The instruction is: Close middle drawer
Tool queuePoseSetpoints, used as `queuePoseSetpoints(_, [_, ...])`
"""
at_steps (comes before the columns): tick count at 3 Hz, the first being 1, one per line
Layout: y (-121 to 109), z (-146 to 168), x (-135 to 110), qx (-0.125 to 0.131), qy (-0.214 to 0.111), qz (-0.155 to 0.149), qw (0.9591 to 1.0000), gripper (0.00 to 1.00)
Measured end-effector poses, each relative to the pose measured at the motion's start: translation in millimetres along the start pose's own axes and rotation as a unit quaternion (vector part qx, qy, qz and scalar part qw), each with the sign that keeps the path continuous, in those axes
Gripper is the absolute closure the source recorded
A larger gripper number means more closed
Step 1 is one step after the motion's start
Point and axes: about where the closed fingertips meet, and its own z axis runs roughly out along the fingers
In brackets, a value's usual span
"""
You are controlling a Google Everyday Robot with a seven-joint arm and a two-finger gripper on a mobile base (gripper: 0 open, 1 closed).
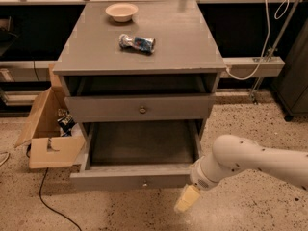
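The grey cabinet (144, 52) fills the middle of the camera view. The middle drawer (110, 181) is pulled far out; it has a low front with a small brass knob (145, 182), and its inside is bare. My gripper (186, 199) hangs on the white arm (250, 160), just below and in front of the drawer front's right end, close to the floor. The taller-fronted top drawer (106, 109) above is out a little. The lowest drawer is hidden under the open one.
A pale bowl (121, 11) and a crushed can (137, 43) lie on the cabinet top. An open cardboard box (48, 138) stands at the cabinet's left, with a black cable (48, 201) on the speckled floor. A shelf rail (255, 66) and pole are at the right.
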Motion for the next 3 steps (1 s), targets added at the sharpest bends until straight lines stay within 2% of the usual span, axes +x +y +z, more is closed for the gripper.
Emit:
queuePoseSetpoints(1, [-6.5,51.0,11.7,-0.014,0.006,0.012,0.9998,0.16])
queuePoseSetpoints(2, [-10.5,86.9,21.8,-0.018,0.017,0.02,0.9995,0.39])
queuePoseSetpoints(3, [-25.4,108.9,26.5,0.003,0.025,0.037,0.999,0.62])
